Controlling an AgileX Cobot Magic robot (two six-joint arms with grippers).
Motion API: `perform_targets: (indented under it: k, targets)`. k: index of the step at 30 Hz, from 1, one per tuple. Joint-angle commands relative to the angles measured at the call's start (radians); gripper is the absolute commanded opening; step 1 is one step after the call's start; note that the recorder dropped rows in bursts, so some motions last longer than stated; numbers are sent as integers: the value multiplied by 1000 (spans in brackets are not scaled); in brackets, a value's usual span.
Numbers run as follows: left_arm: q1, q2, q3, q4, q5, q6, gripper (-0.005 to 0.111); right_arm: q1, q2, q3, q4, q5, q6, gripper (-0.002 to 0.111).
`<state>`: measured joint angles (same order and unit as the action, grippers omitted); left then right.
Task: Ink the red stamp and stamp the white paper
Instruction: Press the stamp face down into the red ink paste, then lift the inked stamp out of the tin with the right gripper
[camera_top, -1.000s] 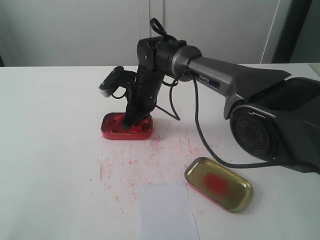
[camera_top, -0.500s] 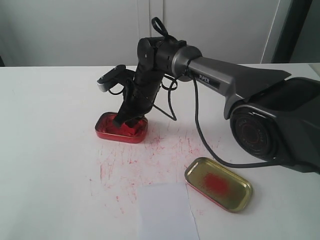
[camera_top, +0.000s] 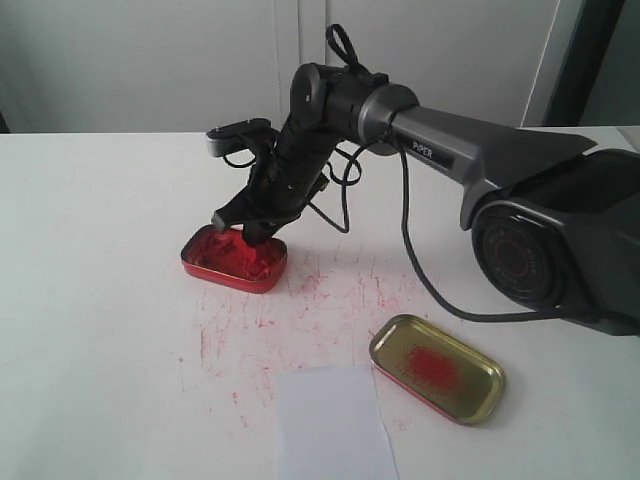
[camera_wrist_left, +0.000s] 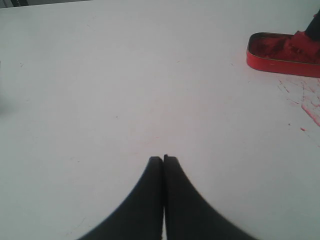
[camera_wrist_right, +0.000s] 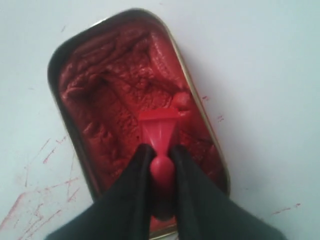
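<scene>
The red stamp is gripped by its knob between the black fingers of my right gripper. Its square base sits down at the lumpy red paste of the red ink tin. In the exterior view the right gripper leans over the tin from the right, and the stamp hardly shows against the paste. The white paper lies flat near the table's front edge. My left gripper is shut on nothing above bare white table, with the tin off to one side.
A gold tin lid with a red smear lies right of the paper. Red ink streaks mark the tabletop between the tin and the paper. The right arm's cable hangs down to the table.
The right gripper has swung left and risen slightly, still holding the stamp. The red tin has slid a little to the left with it.
</scene>
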<state>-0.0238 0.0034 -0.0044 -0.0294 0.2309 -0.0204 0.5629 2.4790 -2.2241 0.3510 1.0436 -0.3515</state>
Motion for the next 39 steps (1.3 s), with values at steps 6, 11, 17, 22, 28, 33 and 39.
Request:
perform_targets:
  k: [6,11,17,22,28,33,39]
  targets:
    - [1,-3,4,0,-6,-2,0,-28,-17,2,130,-24,70,0]
    - [1,-3,4,0,-6,-2,0,-36,-32,2,130,-21,96,0]
    - [1,-3,4,0,-6,-2,0,-36,-94,2,130,48,142,0]
    - [1,-3,4,0,-6,-2,0,-36,-135,4,125,148,224,0]
    - [1,-3,4,0,-6,-2,0,-32,-195,7,121,177,253,0]
    - [1,-3,4,0,-6,-2,0,-2,-289,86,53,177,269,0]
    - [1,-3,4,0,-6,-2,0,39,-430,253,-33,177,273,0]
